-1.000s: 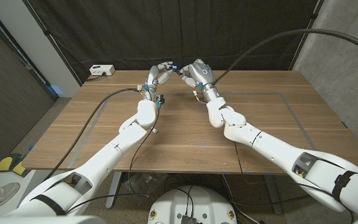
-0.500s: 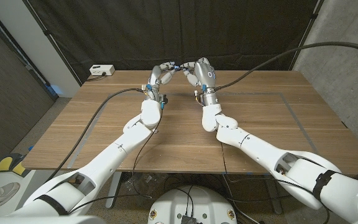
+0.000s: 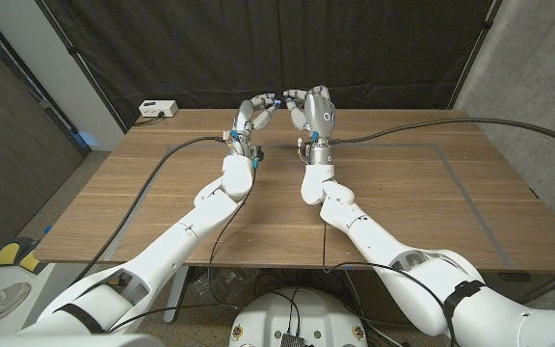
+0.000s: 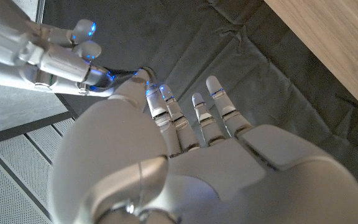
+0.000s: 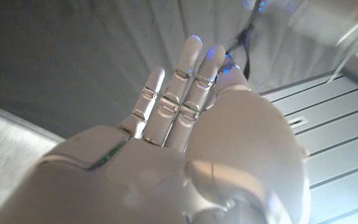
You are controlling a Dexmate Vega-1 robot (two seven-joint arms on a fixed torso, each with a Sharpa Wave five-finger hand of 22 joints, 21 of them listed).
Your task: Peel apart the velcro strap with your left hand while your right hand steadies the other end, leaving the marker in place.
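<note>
I see both arms raised over worktop [image 3: 374,183] far edge, fingertips meeting. Left robot hand [image 3: 251,117] and right robot hand [image 3: 314,108] each pinch an end of dark strap [image 4: 122,73], probably the velcro, held in air between them. Other fingers spread. White box [image 3: 157,109] at far left corner.

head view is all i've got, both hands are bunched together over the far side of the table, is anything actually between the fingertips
observer: yes. The left wrist view shows a thin dark strap stretched from the right hand's fingertips to the left hand's thumb tip.
operator: left hand wrapped round it
observer: no, it pinches at the thumb; its other fingers reach straight out beside the strap.
operator: right wrist cam clearer
observer: blurred. A dark strip shows by the fingertips, nothing more.
</note>
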